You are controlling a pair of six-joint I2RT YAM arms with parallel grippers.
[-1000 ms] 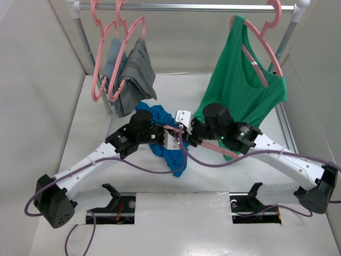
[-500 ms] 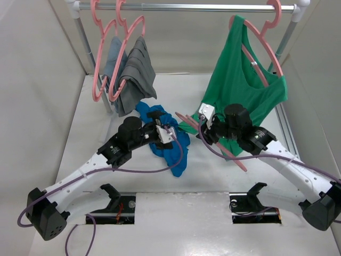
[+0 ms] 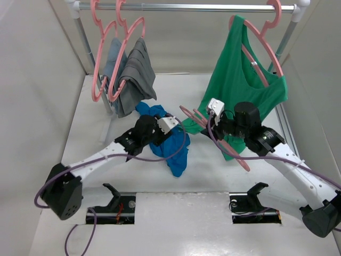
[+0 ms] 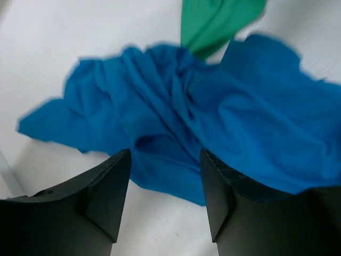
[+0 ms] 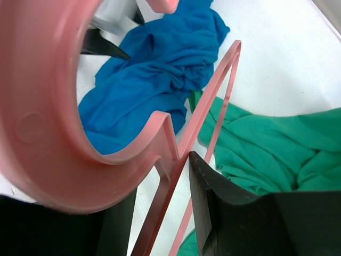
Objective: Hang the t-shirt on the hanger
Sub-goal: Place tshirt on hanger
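Left wrist | left claw (image 4: 165, 157) parted, empty, above t-shirt (image 4: 256, 122) edge; right claw (image 5: 160, 208) clamped on hanger (image 5: 42, 133)

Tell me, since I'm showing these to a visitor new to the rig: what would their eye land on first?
First, the crumpled bright blue t-shirt in the middle of the white table, with the left hand poised open just over it. Next, the pink hanger, gripped at its neck by the right hand just right of the shirt. Behind, a green top hangs from the rail at the back right.
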